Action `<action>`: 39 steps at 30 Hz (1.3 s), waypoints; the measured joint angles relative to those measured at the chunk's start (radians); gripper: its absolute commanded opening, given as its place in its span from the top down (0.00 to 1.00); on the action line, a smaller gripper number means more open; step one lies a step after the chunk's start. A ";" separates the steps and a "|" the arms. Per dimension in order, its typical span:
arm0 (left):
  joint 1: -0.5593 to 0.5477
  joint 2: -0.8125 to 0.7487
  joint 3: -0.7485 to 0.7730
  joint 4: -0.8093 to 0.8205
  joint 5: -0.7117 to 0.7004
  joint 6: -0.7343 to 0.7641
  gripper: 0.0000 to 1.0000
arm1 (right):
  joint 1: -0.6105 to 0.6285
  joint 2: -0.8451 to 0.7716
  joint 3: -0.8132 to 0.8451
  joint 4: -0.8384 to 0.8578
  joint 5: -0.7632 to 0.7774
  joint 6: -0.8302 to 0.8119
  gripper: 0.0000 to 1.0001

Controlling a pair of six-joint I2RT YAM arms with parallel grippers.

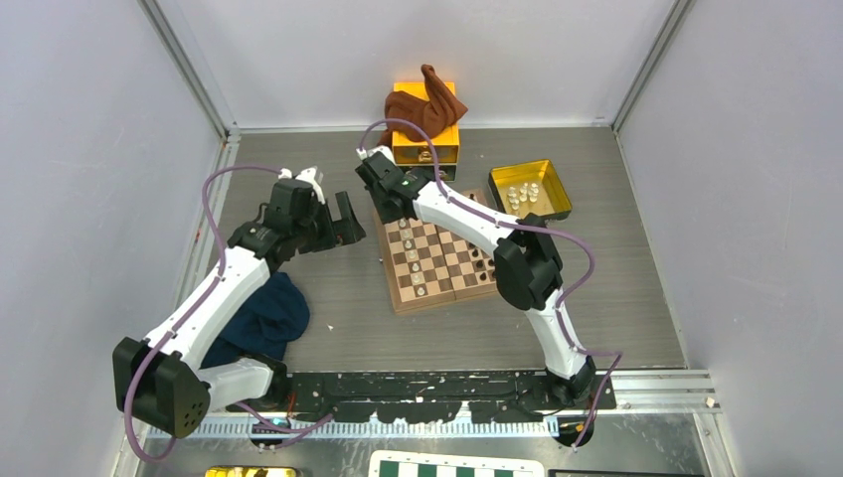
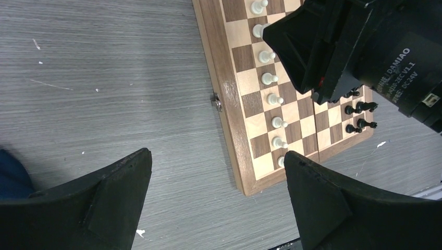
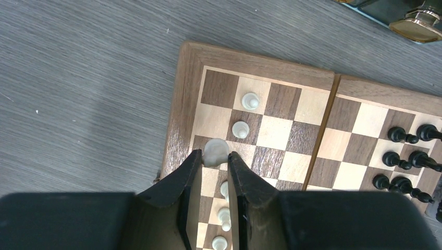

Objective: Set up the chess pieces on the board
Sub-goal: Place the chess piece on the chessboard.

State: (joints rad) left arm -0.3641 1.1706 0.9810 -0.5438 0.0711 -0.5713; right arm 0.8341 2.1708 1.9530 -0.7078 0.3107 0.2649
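Listing from the near edge outward.

1. Green-and-white checkered board: at the very front by the arm bases, taking no part in the work.
2. Blue cloth: heaped on the table under the left arm.
3. Left gripper: jaws spread wide and holding nothing, hovering over bare table just left of the board.
4. The board: mid-table, with a seam across its middle.
   - Left half: a row of white pawns runs along it, one square in from the edge. The edge row behind them appears bare.
   - Right half: dark pieces stand in two rows. The right arm hides part of them, so no count is possible.
5. Right gripper: near the board's far-left corner, fingers closed on a cream-white piece over the bare edge row. Whether its foot touches the square cannot be told.
6. Yellow tray: just beyond the board's far-right corner, holding a small cluster of white pieces.
7. Orange box: against the far wall, with a brown cloth draped over it.

Assessment: probably past halfway. The white pawns look done. The white back row remains to be filled, presumably from the tray. The dark side looks well advanced but cannot be confirmed.
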 measured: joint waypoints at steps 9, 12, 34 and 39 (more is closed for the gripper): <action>0.000 -0.006 -0.010 0.000 0.000 0.000 0.02 | 0.002 0.018 0.003 0.003 0.001 0.000 0.98; 0.000 -0.006 -0.010 0.000 0.000 0.000 0.02 | 0.002 0.044 0.013 0.002 -0.012 0.000 0.98; 0.000 0.004 -0.010 0.000 0.000 0.000 0.02 | -0.014 0.082 0.021 -0.003 -0.073 0.006 0.97; 0.000 0.011 -0.010 0.000 0.001 0.001 0.02 | -0.024 0.088 0.025 0.001 -0.082 0.008 0.97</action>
State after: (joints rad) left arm -0.3641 1.1816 0.9714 -0.5438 0.0719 -0.5701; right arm 0.8101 2.2585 1.9778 -0.7071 0.2287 0.2726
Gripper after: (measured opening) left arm 0.980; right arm 0.279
